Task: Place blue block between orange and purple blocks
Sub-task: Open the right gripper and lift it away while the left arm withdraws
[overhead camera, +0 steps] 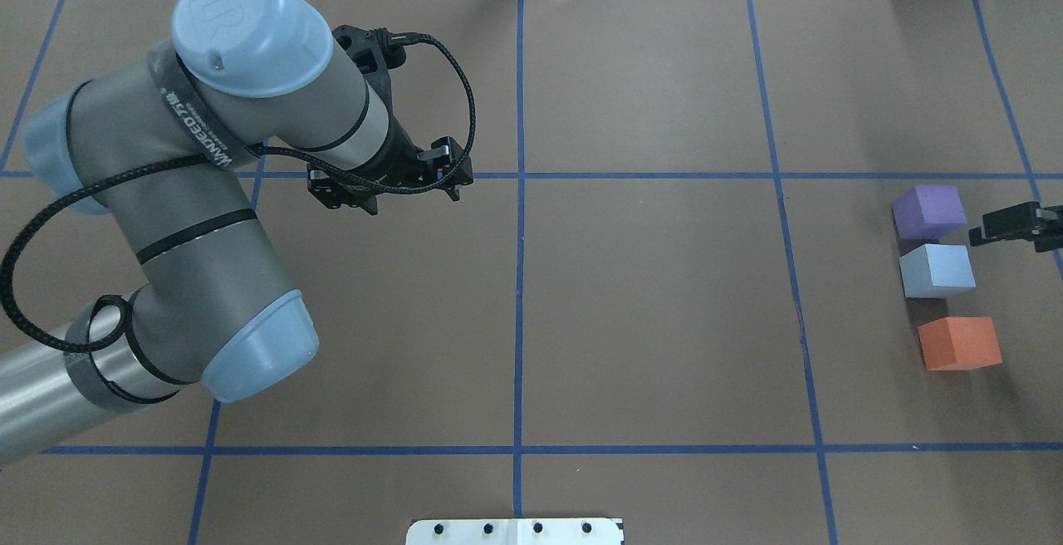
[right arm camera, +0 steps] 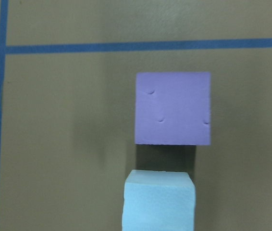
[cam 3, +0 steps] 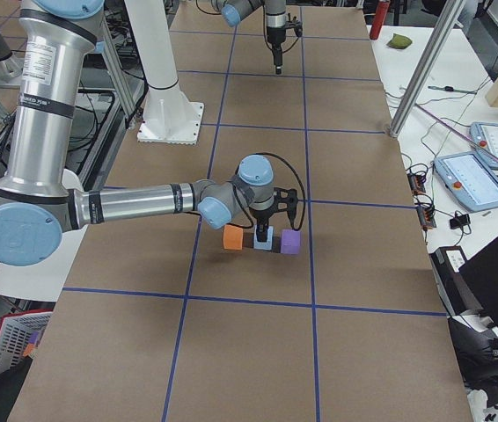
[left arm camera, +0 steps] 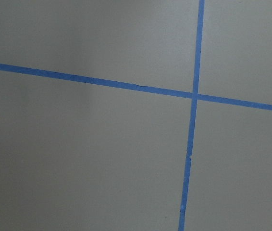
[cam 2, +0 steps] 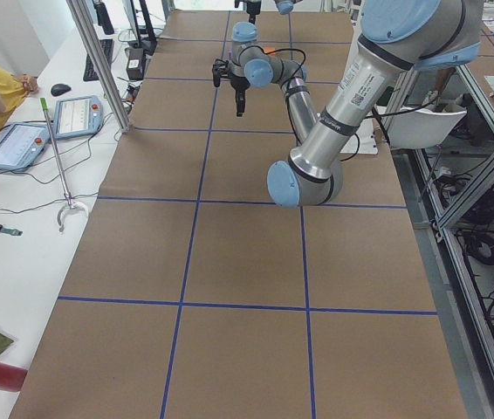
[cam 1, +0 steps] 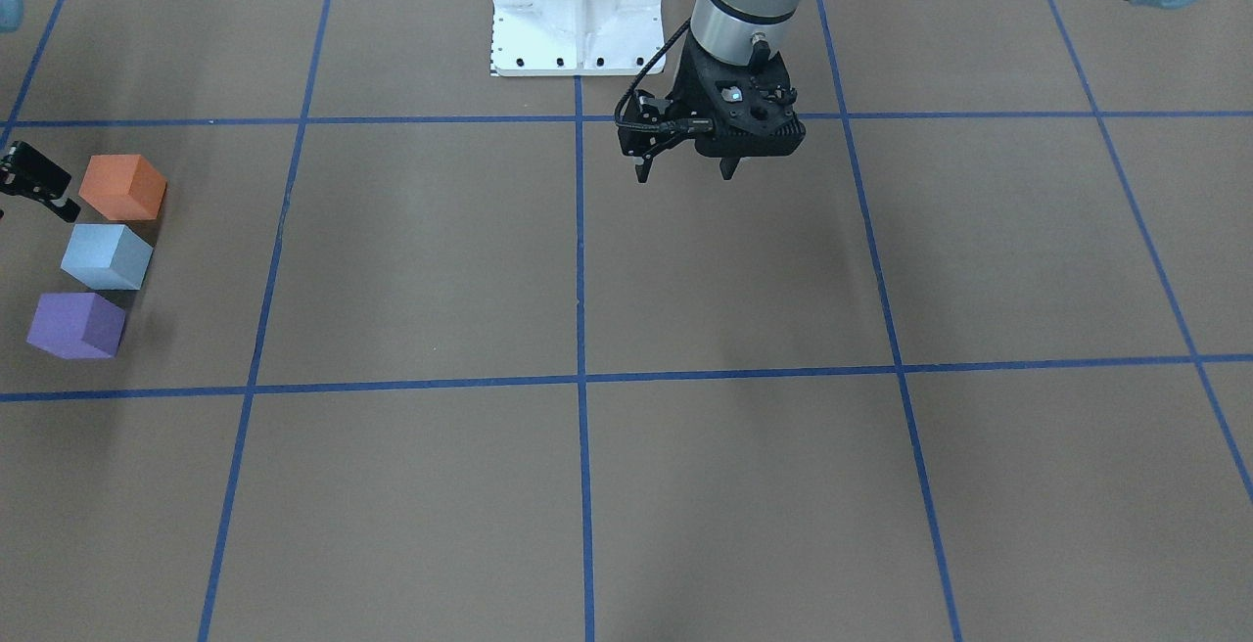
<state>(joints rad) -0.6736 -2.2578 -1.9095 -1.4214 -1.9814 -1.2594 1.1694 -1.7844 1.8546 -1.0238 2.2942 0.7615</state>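
Note:
The orange block (cam 1: pixel 122 187), the light blue block (cam 1: pixel 106 255) and the purple block (cam 1: pixel 76 324) stand in a short row on the table, with the blue one in the middle. In the overhead view the row is at the far right: purple (overhead camera: pixel 928 211), blue (overhead camera: pixel 937 269), orange (overhead camera: pixel 959 343). My right gripper (overhead camera: pixel 1009 227) hovers beside the row and is open. The right wrist view looks down on the purple block (right arm camera: pixel 172 108) and the blue block (right arm camera: pixel 159 199). My left gripper (cam 1: pixel 685 172) is open and empty, far from the blocks.
The brown table (overhead camera: pixel 648 321) carries a blue tape grid. The white robot base (cam 1: pixel 578 6) stands at the table's robot side. The left wrist view shows only table and a tape crossing (left arm camera: pixel 193 95).

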